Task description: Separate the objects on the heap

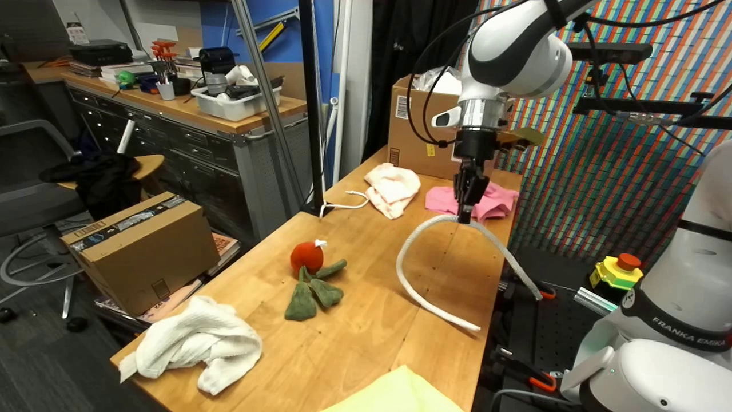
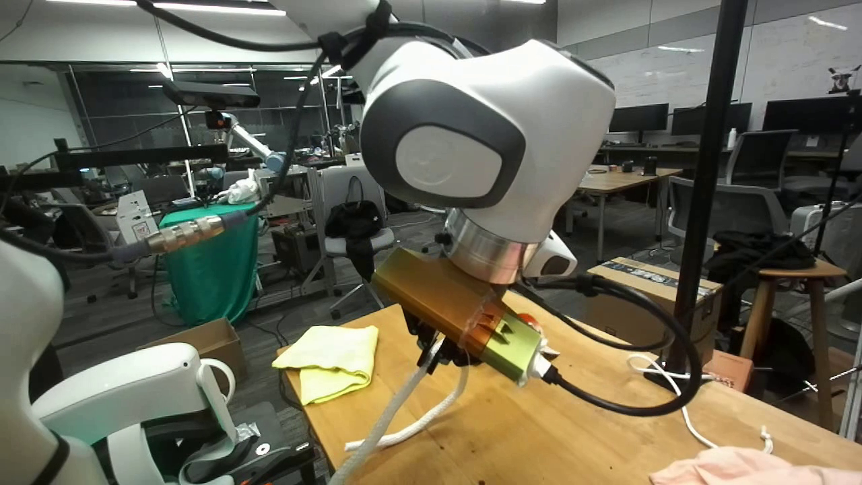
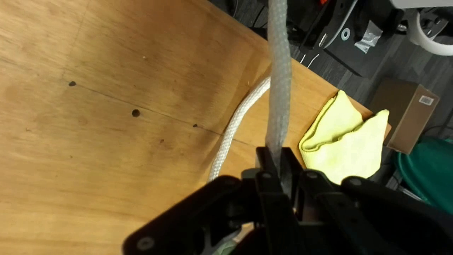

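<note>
While the white cord [image 3: 280, 81] is clasped partway along by the gripper [image 1: 464, 217] above the counter [image 1: 366, 326], one end appears, depth being hard to judge, to be hung past the edge; if released here, it could be dragged down by that overhang.

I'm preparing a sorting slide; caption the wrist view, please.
Black two-fingered claw grips a long white braided cord over a brown wooden table, a folded yellow cloth at its edge.
</note>
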`<move>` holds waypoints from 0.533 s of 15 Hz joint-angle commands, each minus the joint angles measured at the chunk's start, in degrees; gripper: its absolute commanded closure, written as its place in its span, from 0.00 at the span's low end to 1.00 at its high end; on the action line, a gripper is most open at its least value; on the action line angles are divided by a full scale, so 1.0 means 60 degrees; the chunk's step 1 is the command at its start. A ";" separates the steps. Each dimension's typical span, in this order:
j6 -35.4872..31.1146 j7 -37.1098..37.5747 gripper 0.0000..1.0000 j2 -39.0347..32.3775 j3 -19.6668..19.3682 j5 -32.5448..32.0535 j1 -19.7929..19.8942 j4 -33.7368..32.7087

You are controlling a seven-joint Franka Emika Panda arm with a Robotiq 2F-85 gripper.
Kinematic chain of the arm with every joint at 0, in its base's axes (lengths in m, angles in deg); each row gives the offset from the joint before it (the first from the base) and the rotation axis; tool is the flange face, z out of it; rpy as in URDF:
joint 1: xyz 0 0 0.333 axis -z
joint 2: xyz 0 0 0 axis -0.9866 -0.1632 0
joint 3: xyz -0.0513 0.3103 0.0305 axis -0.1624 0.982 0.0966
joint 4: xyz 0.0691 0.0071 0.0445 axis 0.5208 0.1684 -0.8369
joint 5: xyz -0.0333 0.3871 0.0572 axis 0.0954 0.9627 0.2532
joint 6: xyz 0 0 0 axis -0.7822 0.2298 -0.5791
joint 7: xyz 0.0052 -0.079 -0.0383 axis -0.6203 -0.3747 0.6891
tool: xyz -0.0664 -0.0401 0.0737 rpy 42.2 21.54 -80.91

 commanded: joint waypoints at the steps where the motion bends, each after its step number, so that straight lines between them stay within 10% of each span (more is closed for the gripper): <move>1: -0.0138 0.0235 0.97 -0.0973 0.0390 -0.0064 0.0092 -0.0513; 8: -0.2113 0.0815 0.97 -0.2361 0.0965 0.0586 0.0141 -0.0944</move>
